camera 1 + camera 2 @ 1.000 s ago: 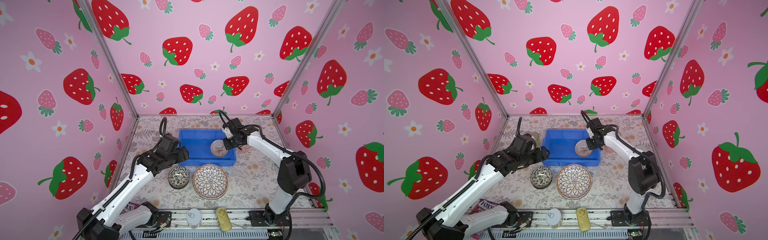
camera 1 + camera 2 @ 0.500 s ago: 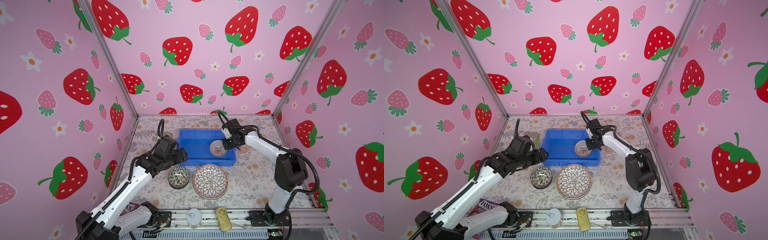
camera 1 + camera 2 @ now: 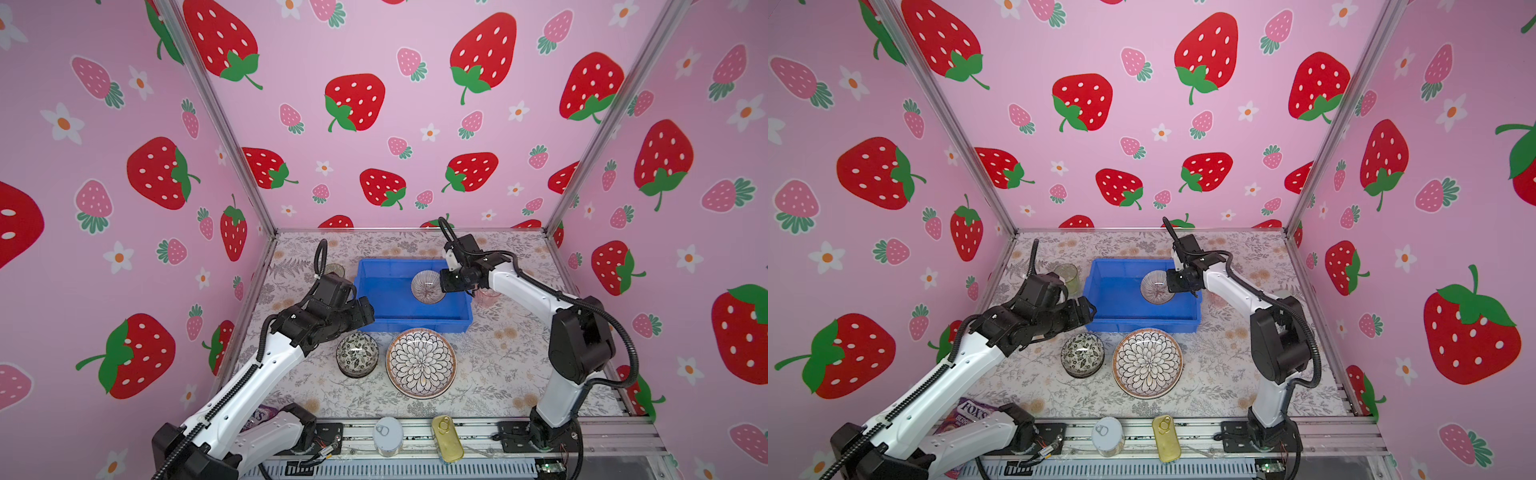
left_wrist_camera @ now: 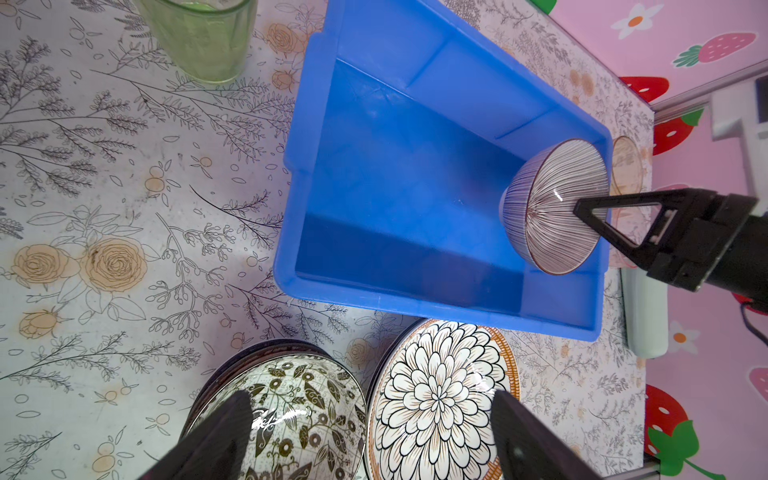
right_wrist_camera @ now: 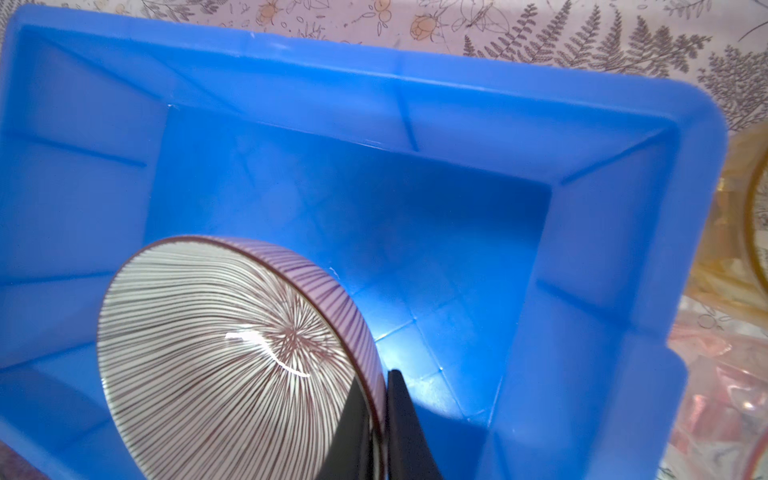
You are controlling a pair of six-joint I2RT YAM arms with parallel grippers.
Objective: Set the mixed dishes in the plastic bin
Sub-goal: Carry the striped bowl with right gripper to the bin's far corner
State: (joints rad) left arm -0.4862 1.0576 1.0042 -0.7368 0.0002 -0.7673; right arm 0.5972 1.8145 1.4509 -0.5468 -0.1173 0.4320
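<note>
Purple-striped bowl [image 5: 216, 340] tilted in the blue bin [image 5: 457, 199], rim in the clamped right end effector [image 5: 376, 380]; left end effector [image 4: 370, 401] wide.

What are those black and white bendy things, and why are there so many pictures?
They are two robot arms, each ending in a two-fingered pincher called a gripper. Two pictures come from two cameras looking down on the whole table; the other two come from little cameras on the arms' wrists, so they look close-up. The right gripper is shut on the rim of a purple-striped bowl, holding it tilted inside the blue bin. The left gripper is open and empty, near the black-floral bowl and the petal plate, which sit on the table in front of the bin. A green tumbler stands to the bin's left. By the front rail lie a silver tin and a gold tin. The job is putting the dishes in the bin.
</note>
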